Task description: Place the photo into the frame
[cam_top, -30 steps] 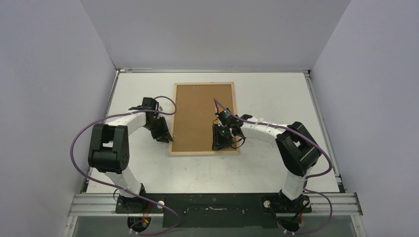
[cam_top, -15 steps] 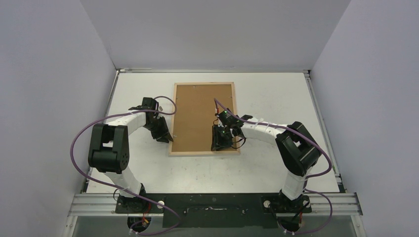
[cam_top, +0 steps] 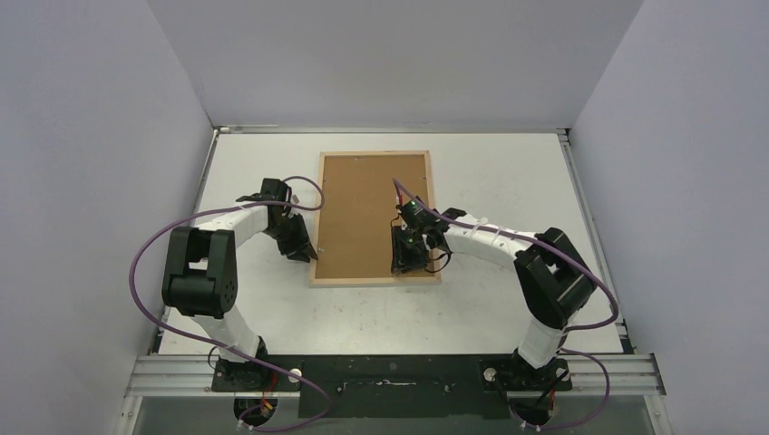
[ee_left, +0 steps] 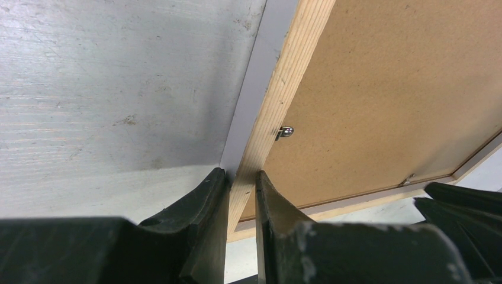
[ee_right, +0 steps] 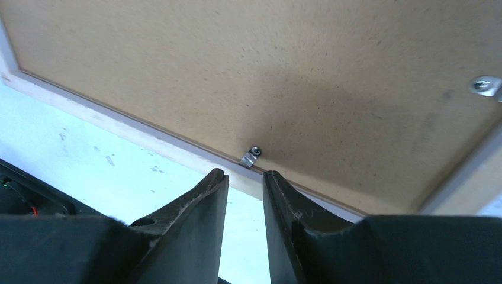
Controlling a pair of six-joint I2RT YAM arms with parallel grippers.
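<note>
The frame [cam_top: 374,281] lies face down in the middle of the table, its pale wood rim around a brown hardboard backing [cam_top: 367,208]. The photo is out of view. My left gripper [cam_top: 313,253] is shut on the frame's left rim [ee_left: 284,77] near the near-left corner, one finger outside and one inside over the backing. My right gripper [cam_top: 405,269] hovers over the near rim [ee_right: 118,127], its jaws narrowly open with nothing between them, right by a small metal clip [ee_right: 251,156] at the backing's edge.
Another clip [ee_left: 285,132] sits on the left rim just ahead of my left fingers, and one more shows at the near-right corner [ee_right: 484,86]. White walls close in the table [cam_top: 508,181] on three sides.
The right arm's elbow has shifted slightly outward. Both grippers stay where they were on the frame's near end.
</note>
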